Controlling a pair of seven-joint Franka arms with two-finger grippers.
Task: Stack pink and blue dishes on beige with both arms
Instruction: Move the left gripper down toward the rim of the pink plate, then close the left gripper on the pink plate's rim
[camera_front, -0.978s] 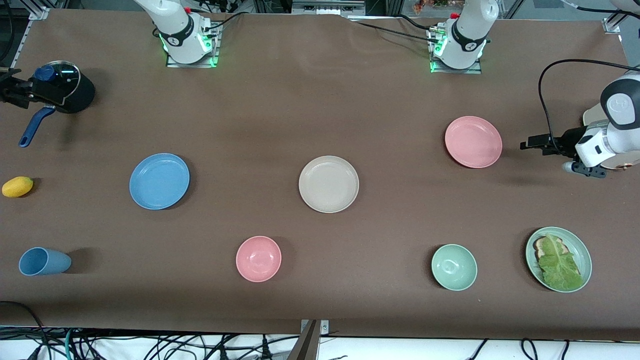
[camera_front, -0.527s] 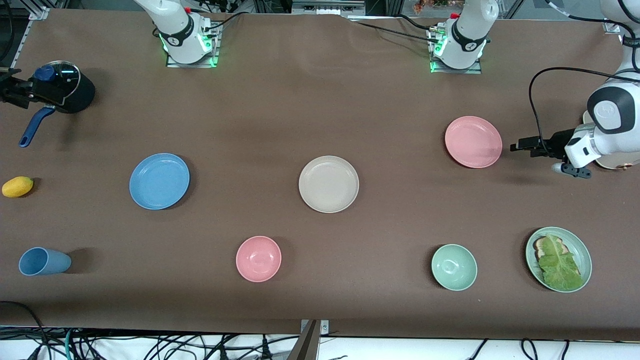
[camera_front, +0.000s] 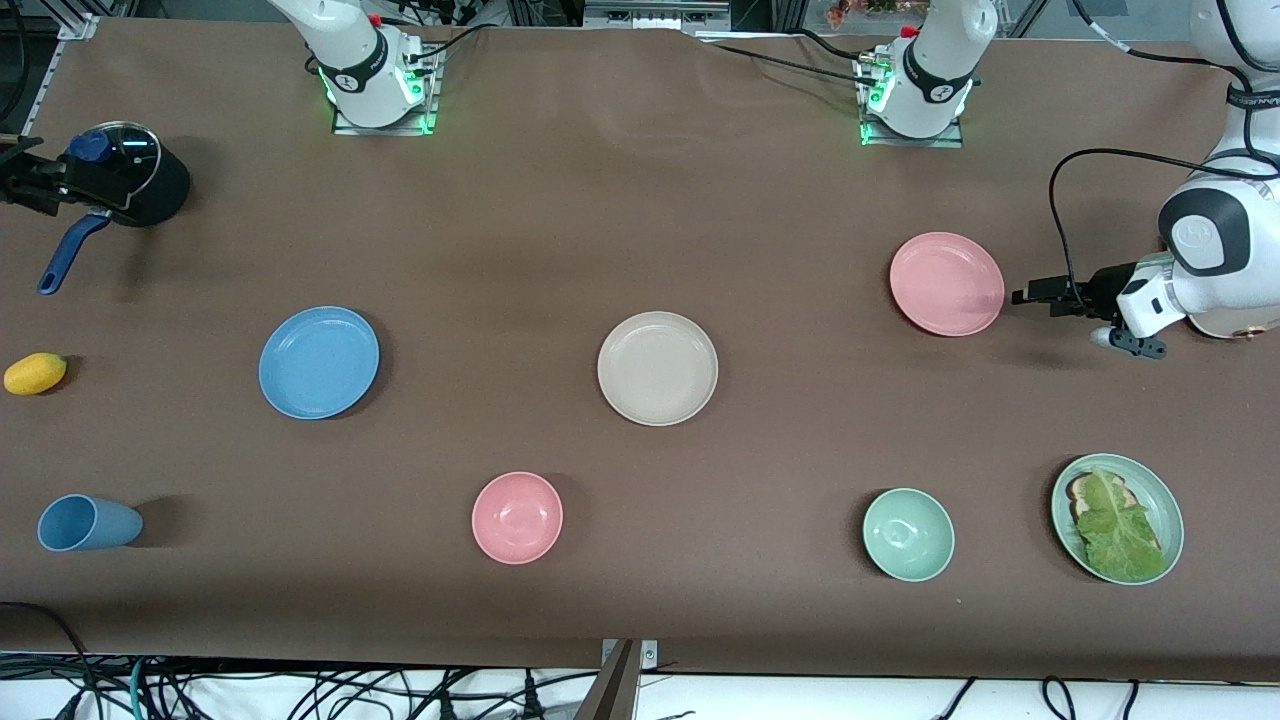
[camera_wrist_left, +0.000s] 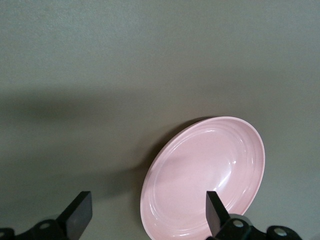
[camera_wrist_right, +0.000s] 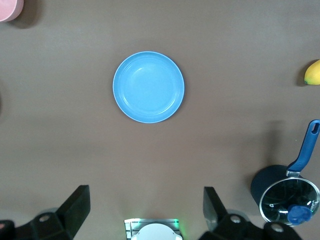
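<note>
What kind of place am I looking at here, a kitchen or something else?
Probably a robotics lab, not a kitchen: two arms bolted to a brown table, loose cables along its edge, and dishes like a pink plate and blue plate spaced apart.

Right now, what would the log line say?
left gripper: open, beside pink plate | right gripper: open, above blue plate | beige plate: bare
</note>
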